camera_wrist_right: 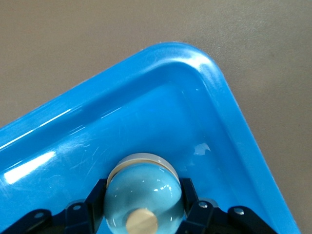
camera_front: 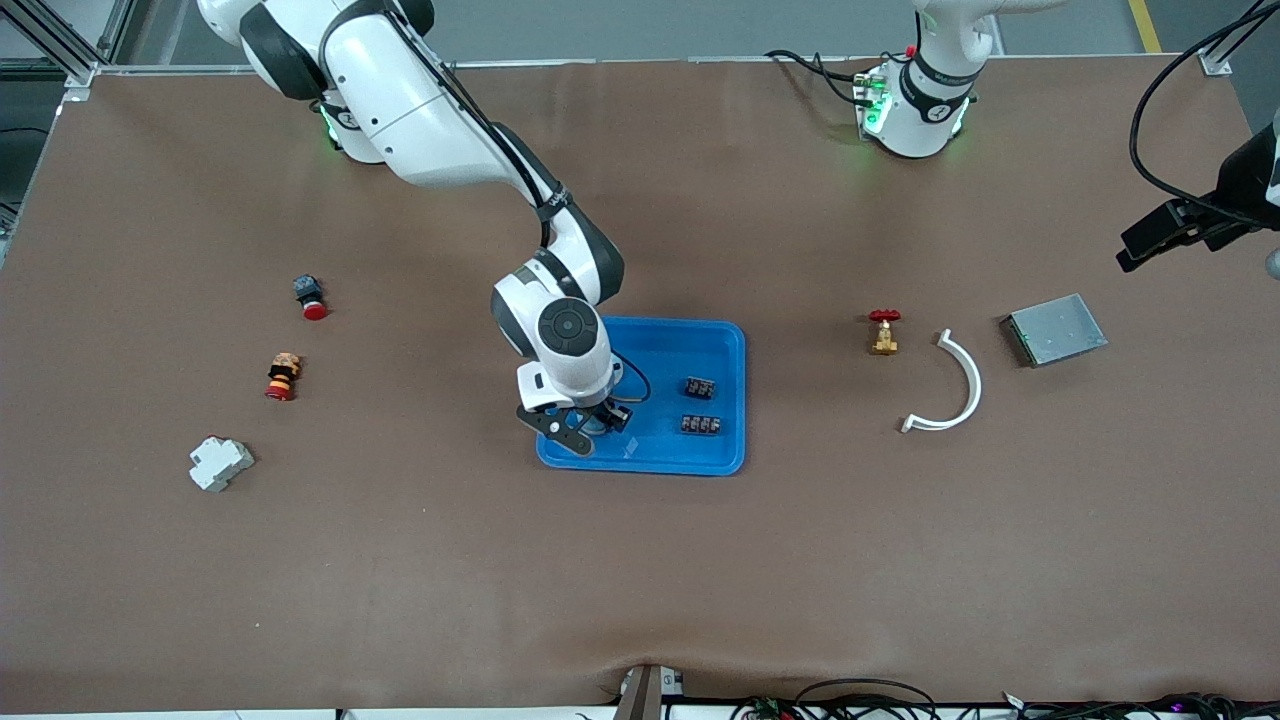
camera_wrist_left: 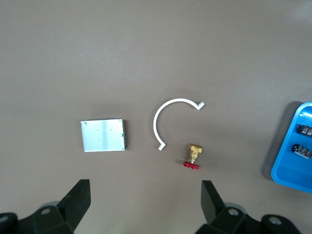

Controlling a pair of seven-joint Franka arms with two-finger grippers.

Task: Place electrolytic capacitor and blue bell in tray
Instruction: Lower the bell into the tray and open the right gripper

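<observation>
Over the tray's corner nearest the front camera, toward the right arm's end, the right pincer is clamped on the blue bell. The right wrist view shows the bell's rounded dome squeezed between the two dark fingers, with the tray floor and rounded rim just under it; whether the bell touches the floor cannot be told.

Two dark ribbed parts lie in the tray toward the left arm's end, one nearer the front camera than the other, slightly apart. Whether either is the capacitor cannot be told.

The left pincer waits with its fingers spread wide and holding nothing, up over the surface toward the left arm's end. Below it lie a grey box, a white arc and a valve with a red handle, all apart from one another, the valve closest to the tray.

Toward the right arm's end, well apart from the tray, sit a red-capped button, a striped button and a white block, the block nearest the front camera.
</observation>
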